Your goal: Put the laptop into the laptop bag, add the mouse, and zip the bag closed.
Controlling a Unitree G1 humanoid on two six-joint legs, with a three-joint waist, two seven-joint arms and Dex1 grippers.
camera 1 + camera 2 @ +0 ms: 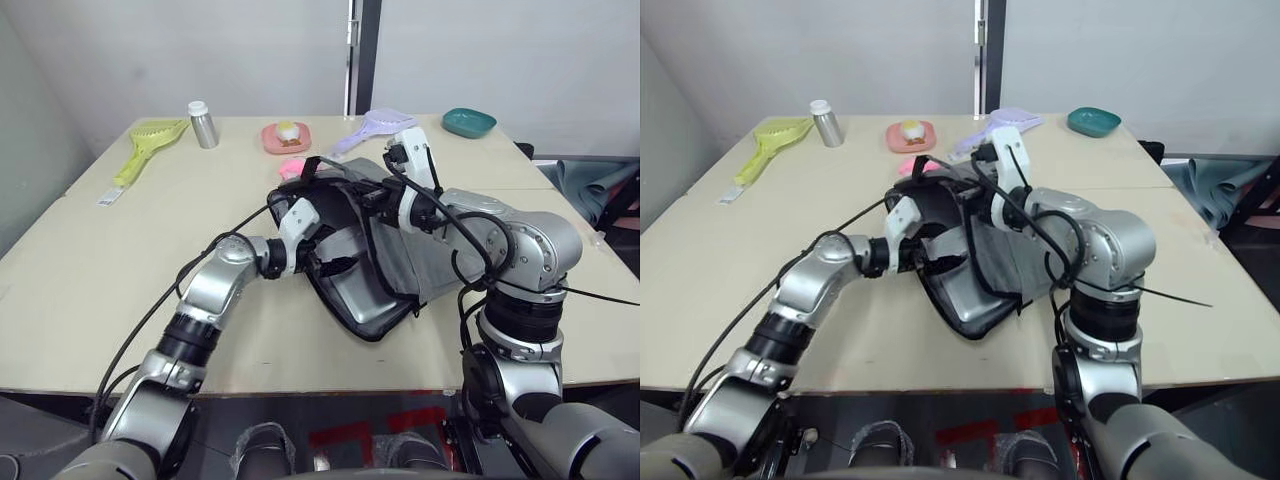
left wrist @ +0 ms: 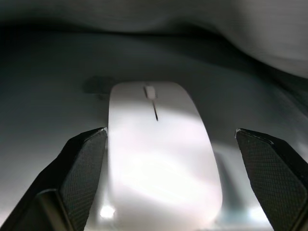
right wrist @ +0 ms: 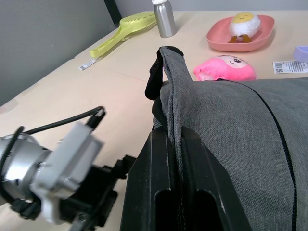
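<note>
The grey laptop bag (image 1: 440,265) lies at the table's middle with its mouth held open toward me. Inside it shows the silver laptop (image 1: 362,296). My left gripper (image 2: 171,131) reaches into the opening and stands open, its fingers (image 2: 82,168) on either side of the white mouse (image 2: 159,149), which rests on the grey surface inside the bag. My right gripper (image 3: 179,137) is shut on the bag's upper fabric edge (image 3: 169,82) by a black strap, lifting the flap above the left gripper (image 1: 335,262).
Behind the bag lie a pink plush toy (image 1: 292,168), a pink plate (image 1: 287,137) with an egg toy, a metal bottle (image 1: 204,125), a yellow-green scoop (image 1: 150,145), a purple scoop (image 1: 375,125) and a teal dish (image 1: 469,122).
</note>
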